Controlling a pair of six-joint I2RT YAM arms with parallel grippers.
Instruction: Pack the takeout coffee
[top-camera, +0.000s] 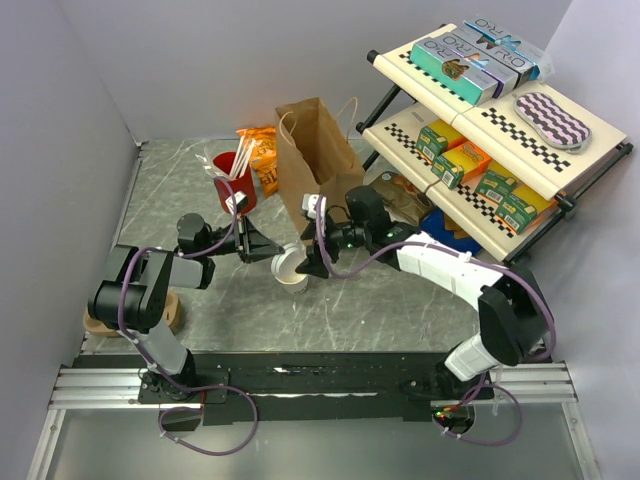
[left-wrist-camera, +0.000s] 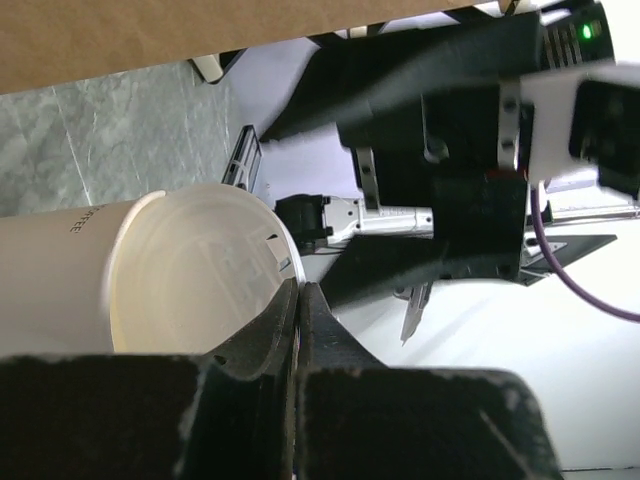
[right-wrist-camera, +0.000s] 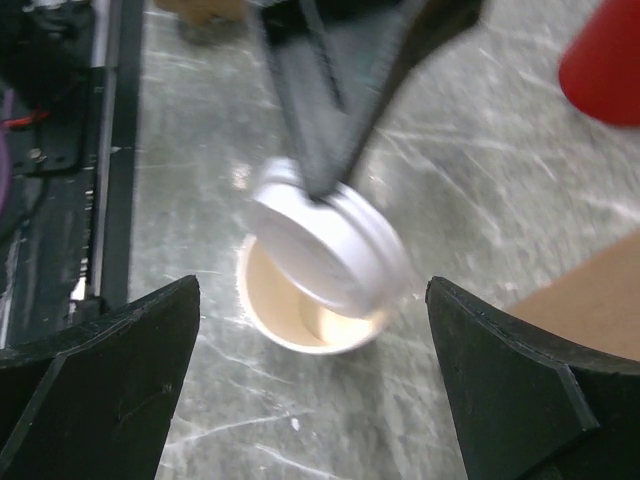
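Note:
The takeout coffee cup (right-wrist-camera: 300, 325) is a small white paper cup standing open on the grey marble table. Its white plastic lid (right-wrist-camera: 325, 245) hangs tilted over the cup's mouth, with one edge low against the rim. My left gripper (left-wrist-camera: 298, 290) is shut on the lid's rim. In the left wrist view the lid (left-wrist-camera: 190, 280) and the cup's side (left-wrist-camera: 50, 290) fill the left. In the top view the cup (top-camera: 292, 277) sits mid-table with the left gripper (top-camera: 277, 256) beside it. My right gripper (right-wrist-camera: 315, 350) hovers wide open above the cup, touching nothing.
An upright brown paper bag (top-camera: 315, 150) stands just behind the cup. A red cup with white sticks (top-camera: 235, 182) and an orange snack bag (top-camera: 263, 155) are at the back left. A checkered shelf rack (top-camera: 520, 130) of boxes fills the right. A brown pulp tray (top-camera: 172, 318) lies under the left arm.

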